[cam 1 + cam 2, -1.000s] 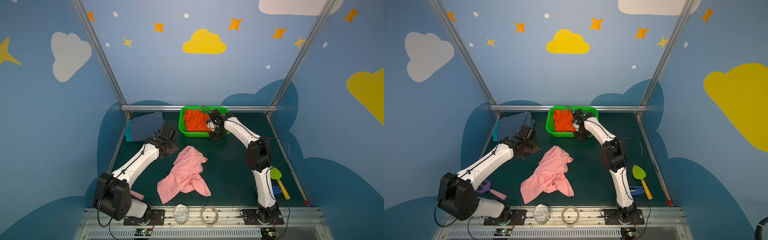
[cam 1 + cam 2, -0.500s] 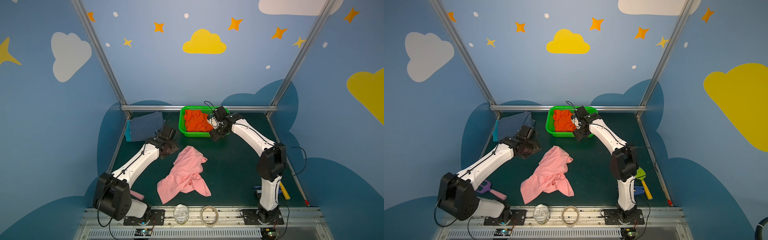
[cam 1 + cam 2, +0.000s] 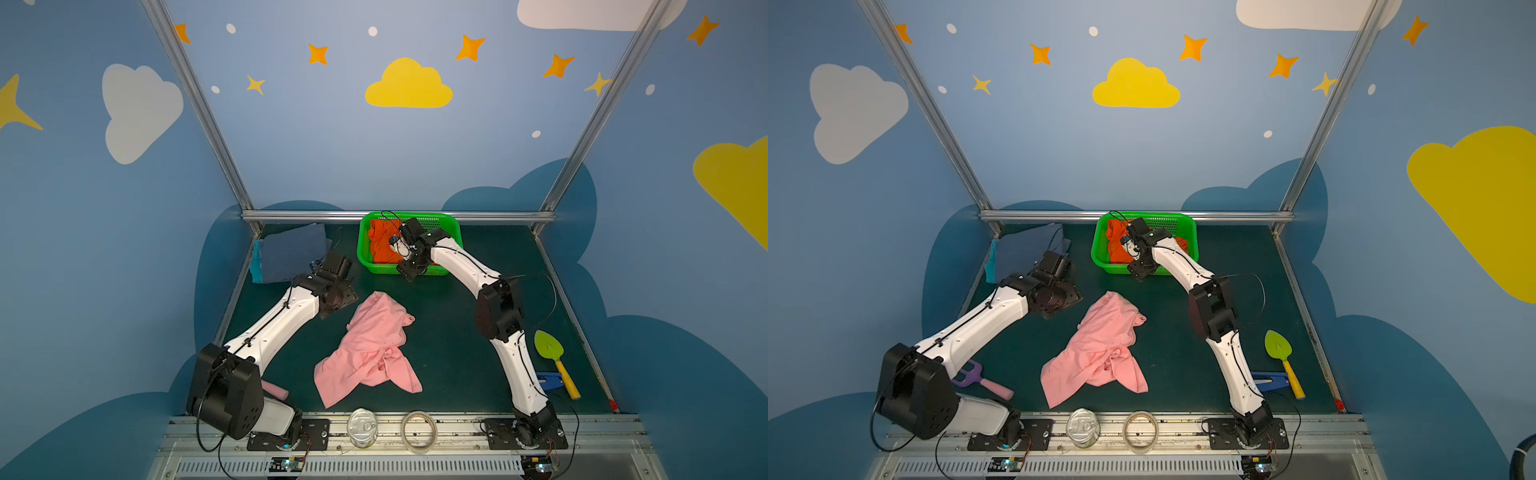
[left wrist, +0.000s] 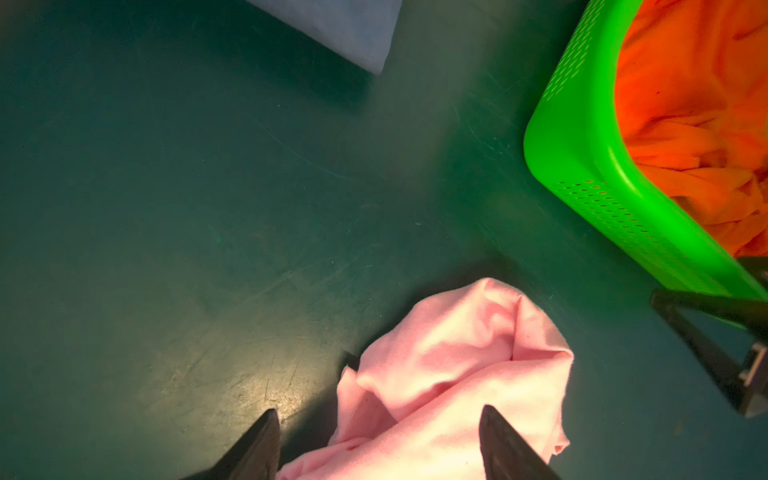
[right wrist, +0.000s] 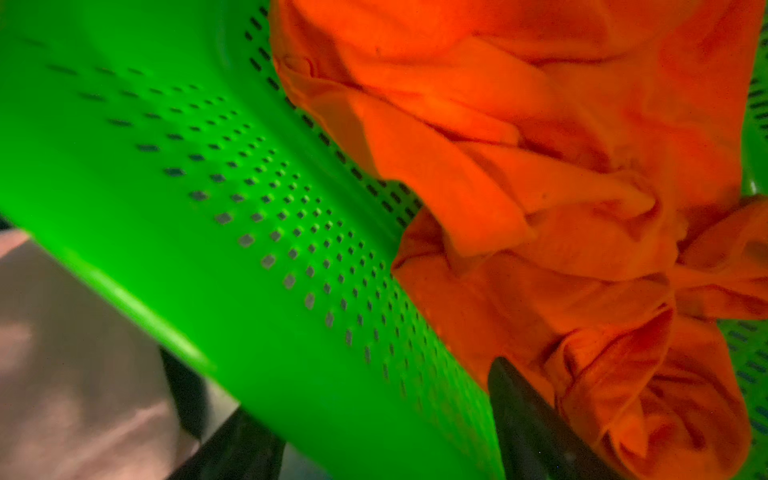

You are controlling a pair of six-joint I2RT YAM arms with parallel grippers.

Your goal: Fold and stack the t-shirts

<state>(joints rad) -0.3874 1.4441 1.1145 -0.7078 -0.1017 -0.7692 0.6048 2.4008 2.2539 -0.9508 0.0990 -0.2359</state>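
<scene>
Pink t-shirt [image 3: 370, 349]: lies crumpled and unfolded on the green mat [image 3: 457, 353], lower centre of both top views, with a small fold poking out at its right edge.
Left gripper [image 4: 378, 415]: hangs at the shirt's upper left end with jaws wide apart; pink cloth shows between the fingers [image 4: 266, 440], nothing pinched.
Folded pair: slate blue t-shirt [image 3: 291, 253] lying on a teal t-shirt [image 3: 257, 264], upper left of the mat, well apart from the pink one.
In the way there: the left arm's wrist, standing between the folded pair and the pink cloth.
Green basket [image 3: 362, 253]: sits upper centre by the back rail, near the pink shirt's top end but not touching it.
Basket contents: orange t-shirt [image 5: 540, 166], crumpled, filling the left and middle part.
Right gripper [image 5: 332, 374]: straddles the basket's near wall with jaws apart, one finger [image 5: 532, 415] inside against the orange cloth; no hold to be seen.
In the way here: the right arm's wrist, covering the basket's near right part and some orange cloth in both top views.
Right edge: green toy shovel [image 3: 548, 347] with a yellow handle, and a small blue piece [image 3: 548, 379] just beside the handle.
Lower left: purple toy fork [image 3: 971, 374] with a pink handle, partly under the left arm.
Front rail: metal can [image 3: 362, 428] and tape ring [image 3: 419, 430], side by side below the pink hem.
</scene>
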